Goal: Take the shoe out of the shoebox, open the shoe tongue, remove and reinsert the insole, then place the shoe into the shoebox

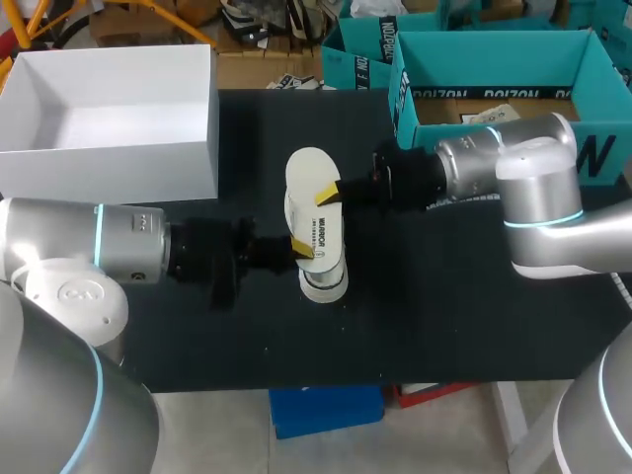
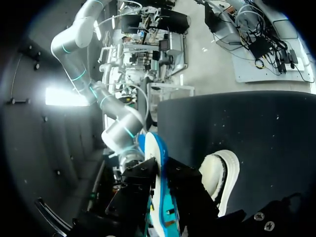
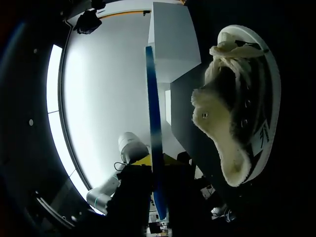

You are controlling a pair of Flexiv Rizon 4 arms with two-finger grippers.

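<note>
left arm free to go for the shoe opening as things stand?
Probably not. The left gripper is shut on the insole, which the right gripper also holds, and the insole sits over most of the shoe in the head view. It would likely have to let go first.

Shoe (image 1: 326,284): one
Insole (image 1: 308,173): one
Boxes: several, among them a white box (image 1: 109,173) and a teal box (image 1: 494,59)
Grippers: two, the left gripper (image 1: 301,247) and the right gripper (image 1: 327,195)
</note>
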